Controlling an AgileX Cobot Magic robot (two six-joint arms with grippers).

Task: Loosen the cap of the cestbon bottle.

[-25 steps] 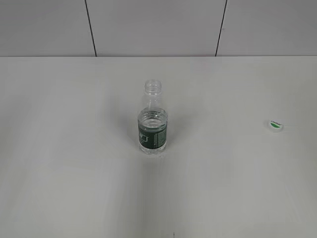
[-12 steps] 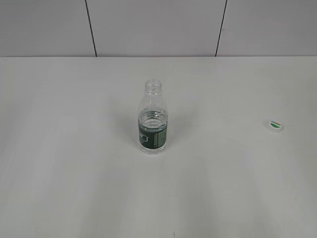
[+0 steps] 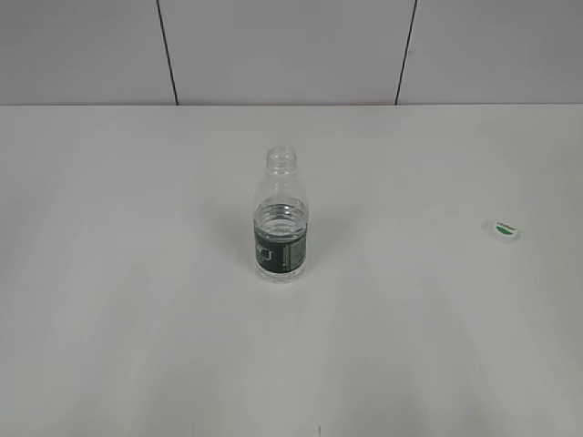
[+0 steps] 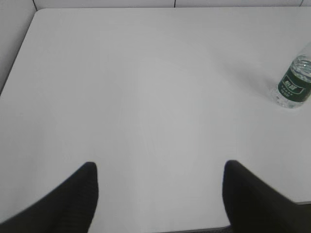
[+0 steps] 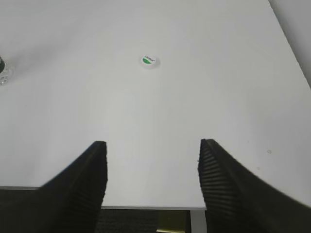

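The cestbon bottle (image 3: 281, 228) stands upright at the middle of the white table with its neck open and no cap on it. It also shows at the right edge of the left wrist view (image 4: 294, 85). The cap (image 3: 507, 230) lies on the table far to the right, leaf mark up, and shows in the right wrist view (image 5: 149, 61). My left gripper (image 4: 159, 167) is open and empty over the table's near left part. My right gripper (image 5: 152, 145) is open and empty over the near edge, well short of the cap. Neither gripper shows in the exterior view.
The white table (image 3: 137, 319) ends at a grey panelled wall (image 3: 273, 45) at the back. Its near edge shows under my right gripper (image 5: 146, 204), with dark floor below. The table's left edge shows in the left wrist view (image 4: 14, 63).
The faint shadows on the table in front of the bottle have faded away. The bottle and cap have not moved.
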